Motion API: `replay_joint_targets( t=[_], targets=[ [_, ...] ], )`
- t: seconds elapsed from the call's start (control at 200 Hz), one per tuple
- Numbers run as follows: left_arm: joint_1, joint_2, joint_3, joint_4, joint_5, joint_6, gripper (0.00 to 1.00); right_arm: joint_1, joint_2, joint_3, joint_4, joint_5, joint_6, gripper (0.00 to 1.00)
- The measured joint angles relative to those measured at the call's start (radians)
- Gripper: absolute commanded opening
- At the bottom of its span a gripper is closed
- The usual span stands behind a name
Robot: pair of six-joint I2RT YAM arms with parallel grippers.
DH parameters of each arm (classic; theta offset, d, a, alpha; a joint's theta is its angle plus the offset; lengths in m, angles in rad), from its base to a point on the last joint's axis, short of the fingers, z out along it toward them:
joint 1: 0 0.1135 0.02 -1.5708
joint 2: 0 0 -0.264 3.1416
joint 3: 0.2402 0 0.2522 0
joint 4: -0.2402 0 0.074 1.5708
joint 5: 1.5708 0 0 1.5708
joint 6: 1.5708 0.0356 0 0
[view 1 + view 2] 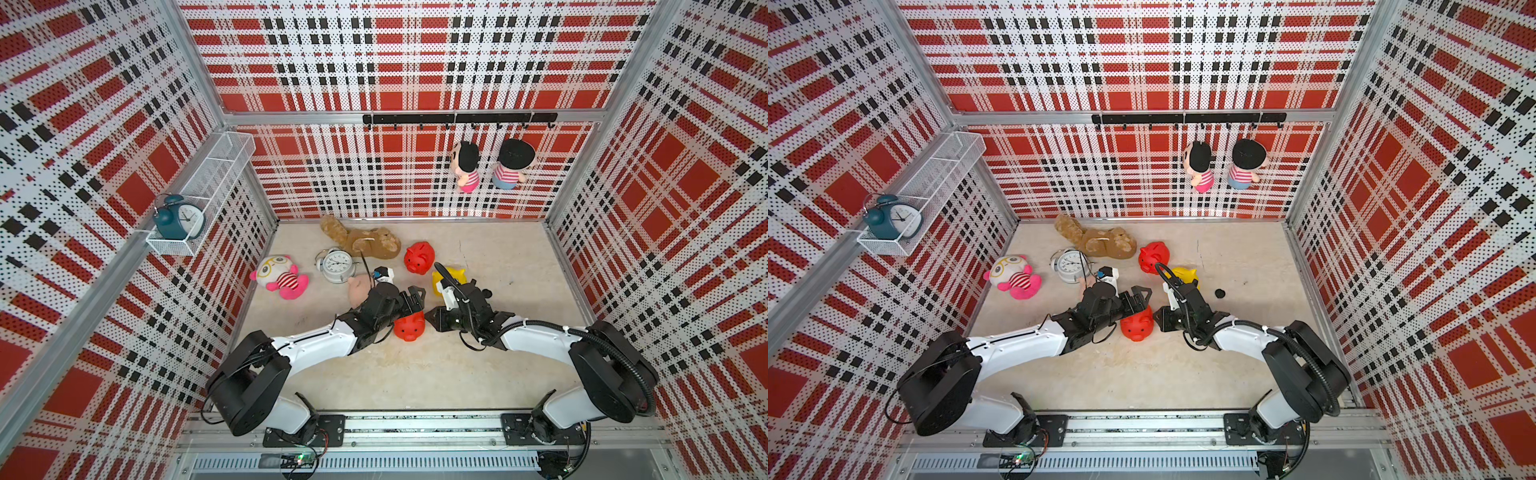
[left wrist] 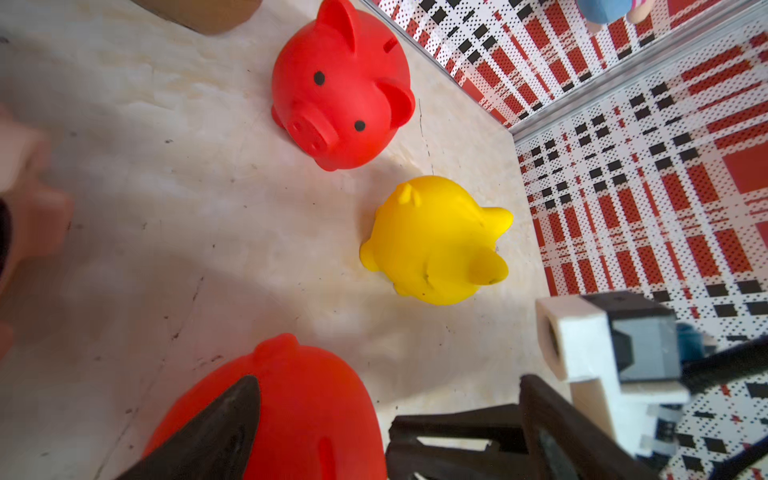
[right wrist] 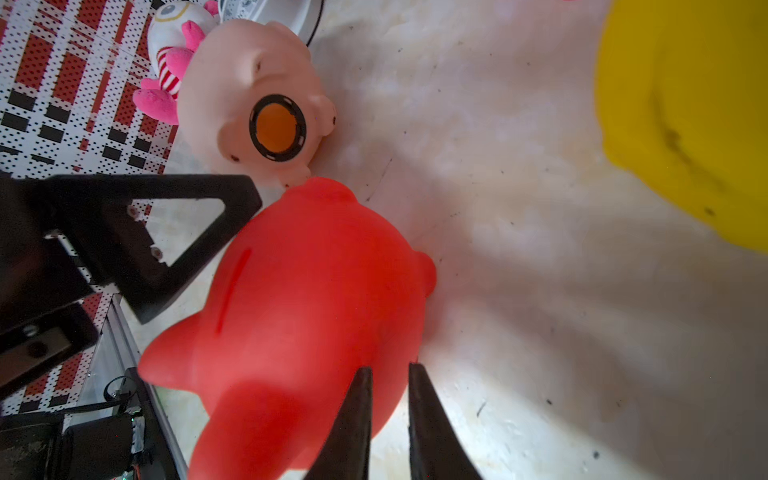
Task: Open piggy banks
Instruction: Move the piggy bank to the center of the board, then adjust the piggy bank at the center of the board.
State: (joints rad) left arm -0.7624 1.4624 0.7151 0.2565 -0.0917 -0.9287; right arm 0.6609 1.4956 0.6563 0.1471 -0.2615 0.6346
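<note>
Working floor: the floor (image 1: 415, 374) is bare across the lower middle of a top view and along its right; toys pack its upper left, so pull your work downward.
Arms: both wrists meet at frame centre, almost touching; a swing by either could strike the other.
Near red pig (image 1: 409, 327): upright at centre between the grippers, belly plug hidden beneath; round and glossy, it may squirt from your off-centre squeeze into the pale pink pig (image 3: 253, 83) just beside it.
Other pigs: far red pig (image 1: 419, 257) and yellow pig (image 2: 432, 241) sit above centre; the right arm's wrist is close beside the yellow one and could knock it.
Left gripper (image 1: 1141, 296): fingers spread wide, one over the near pig's back, gripping nothing.
Right gripper (image 3: 390, 370): fingers narrow, a slit between, nothing seen in it.
Loose black disc (image 1: 1219, 293): alone on bare floor right of centre; easily knocked away.
</note>
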Motion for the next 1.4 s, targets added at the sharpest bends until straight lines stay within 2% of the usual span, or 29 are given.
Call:
replay_joint_targets(
  t=[0.17,0.321,0.496,0.787,0.932,1.042,1.122,1.328,1.403],
  targets=[
    [-0.013,0.082,0.013,0.099,-0.019,-0.029,0.98,0.0,-0.044,-0.076,0.022,-0.016,0.035,0.19],
    [-0.013,0.183,0.089,0.16,-0.002,-0.013,0.98,0.001,-0.079,-0.125,0.045,-0.019,0.061,0.19],
    [-0.01,0.193,0.108,0.176,0.055,0.013,0.98,0.005,-0.095,-0.153,0.046,-0.018,0.071,0.19],
    [0.014,0.029,-0.093,0.198,0.048,0.048,0.98,0.01,-0.085,-0.153,0.105,-0.02,0.066,0.19],
    [0.007,0.026,-0.194,0.279,0.016,0.043,0.98,0.01,-0.04,-0.153,0.141,-0.031,0.066,0.18],
    [-0.009,0.051,-0.216,0.335,-0.014,0.041,1.0,0.01,-0.019,-0.153,0.15,-0.034,0.069,0.18],
    [-0.017,0.08,-0.219,0.387,-0.035,0.037,0.94,0.01,-0.017,-0.153,0.151,-0.034,0.071,0.16],
    [0.005,0.164,-0.293,0.618,-0.051,-0.026,0.62,0.01,-0.017,-0.152,0.15,-0.03,0.074,0.15],
    [0.025,0.2,-0.337,0.75,-0.032,-0.071,0.58,0.011,-0.018,-0.15,0.149,-0.03,0.074,0.15]
  ],
)
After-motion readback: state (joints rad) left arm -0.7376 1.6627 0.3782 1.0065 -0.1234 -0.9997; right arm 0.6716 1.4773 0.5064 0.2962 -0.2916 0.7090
